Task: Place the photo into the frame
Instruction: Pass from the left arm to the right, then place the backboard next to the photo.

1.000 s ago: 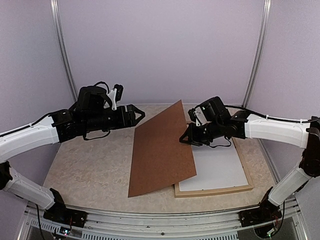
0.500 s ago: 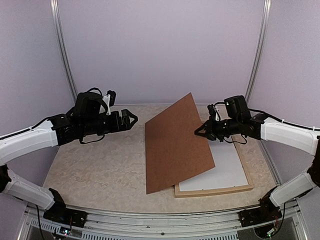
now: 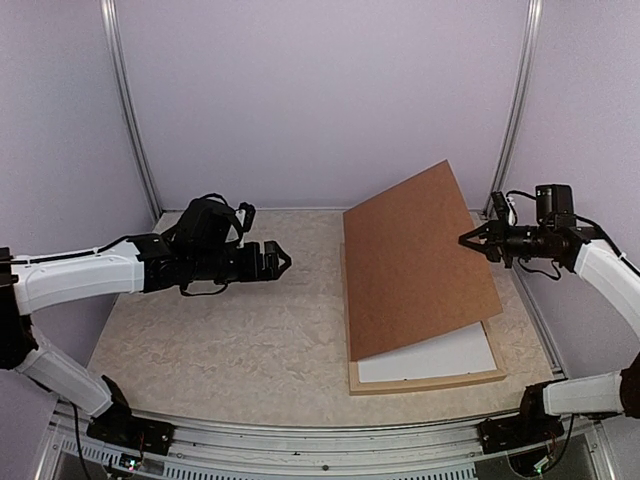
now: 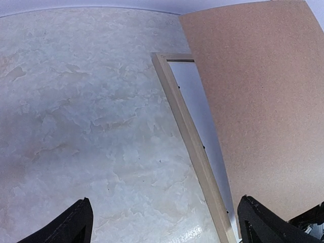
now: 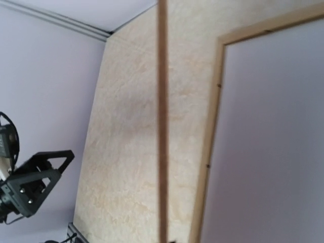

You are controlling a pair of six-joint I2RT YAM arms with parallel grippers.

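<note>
The pale wood frame (image 3: 425,382) lies flat at the table's right, also seen in the left wrist view (image 4: 195,147) and the right wrist view (image 5: 210,142). A white sheet (image 3: 440,355) fills its opening; no printed picture shows on it, so I cannot tell if it is the photo. Over the frame leans a brown backing board (image 3: 415,260), near edge down and far right corner raised. My right gripper (image 3: 466,238) is shut on its right edge, which the right wrist view shows edge-on (image 5: 162,126). My left gripper (image 3: 283,260) hangs open over the bare table, left of the frame.
Metal corner posts (image 3: 515,100) and lilac walls close in the back and sides. The marbled tabletop (image 3: 220,330) stretches left of the frame. The left arm's gripper shows at the lower left of the right wrist view (image 5: 35,182).
My right gripper has swung the backing board rightward until it leans over the frame, and has closed tighter on its edge. My left gripper opened a little wider and moved lower.
</note>
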